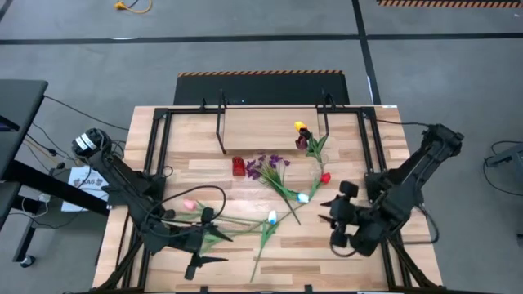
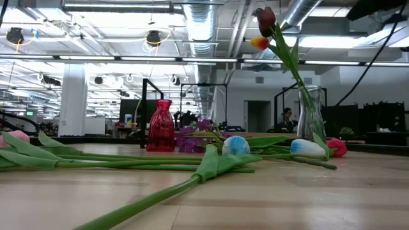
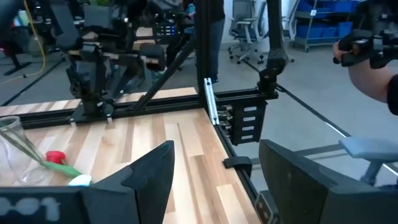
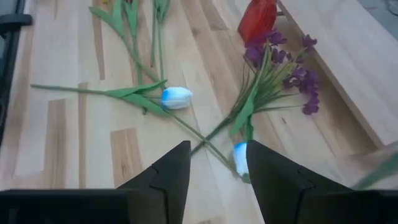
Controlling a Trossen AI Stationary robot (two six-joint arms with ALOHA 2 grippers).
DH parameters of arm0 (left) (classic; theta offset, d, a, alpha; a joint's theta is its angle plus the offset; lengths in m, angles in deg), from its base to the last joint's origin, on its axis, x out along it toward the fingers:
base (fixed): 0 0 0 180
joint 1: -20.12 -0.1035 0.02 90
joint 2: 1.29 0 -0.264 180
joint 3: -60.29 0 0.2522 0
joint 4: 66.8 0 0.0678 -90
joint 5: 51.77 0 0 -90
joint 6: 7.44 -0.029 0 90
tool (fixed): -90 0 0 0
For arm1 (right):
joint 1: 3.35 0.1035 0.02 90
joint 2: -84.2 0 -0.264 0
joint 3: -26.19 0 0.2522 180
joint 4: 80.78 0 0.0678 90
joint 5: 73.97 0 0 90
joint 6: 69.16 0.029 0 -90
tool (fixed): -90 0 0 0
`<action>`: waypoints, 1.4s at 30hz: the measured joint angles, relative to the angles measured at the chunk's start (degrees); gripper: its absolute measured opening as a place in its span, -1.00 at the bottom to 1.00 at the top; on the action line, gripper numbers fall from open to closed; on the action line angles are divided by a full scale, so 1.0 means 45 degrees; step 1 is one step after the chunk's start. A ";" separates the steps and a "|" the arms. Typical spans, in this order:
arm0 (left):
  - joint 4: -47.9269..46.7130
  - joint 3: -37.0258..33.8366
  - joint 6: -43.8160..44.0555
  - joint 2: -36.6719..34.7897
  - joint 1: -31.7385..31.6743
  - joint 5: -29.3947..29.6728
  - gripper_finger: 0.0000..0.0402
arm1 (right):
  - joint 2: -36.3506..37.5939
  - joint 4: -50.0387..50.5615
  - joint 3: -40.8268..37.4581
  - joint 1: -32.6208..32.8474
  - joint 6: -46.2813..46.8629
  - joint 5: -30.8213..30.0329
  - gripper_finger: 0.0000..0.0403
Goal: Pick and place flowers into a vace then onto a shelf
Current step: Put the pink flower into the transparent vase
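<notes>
Apparently empty, right fingers (image 4: pixel 217 168) stand parted above a white tulip (image 4: pixel 240 157); left fingers (image 3: pixel 214 171) parted near table edge (image 3: pixel 239 165).

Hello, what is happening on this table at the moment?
A two-armed robot is sorting artificial flowers. A clear vase already holds two tulips; a red vase stands empty beside the purple sprig. Other tulips lie loose on the table. The right gripper, jaws apart and holding nothing, points toward a white-blue tulip. The left gripper waits open near the front edge.
</notes>
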 joint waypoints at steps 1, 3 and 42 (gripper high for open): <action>-0.0069 0.0000 -0.0040 0.0000 0.0065 0.0005 0.12 | -0.0313 -0.0215 0.0000 -0.0005 0.0132 -0.0183 -0.27; -0.0177 0.0000 -0.0157 0.0000 0.0172 0.0005 0.12 | -0.0917 -0.0690 0.0000 -0.0072 0.0396 -0.0635 -0.28; 0.6116 -0.8384 -0.0441 -0.8291 -0.1958 -0.5144 0.12 | -0.6888 -1.4224 0.0379 -0.3545 -0.7135 0.0902 -0.36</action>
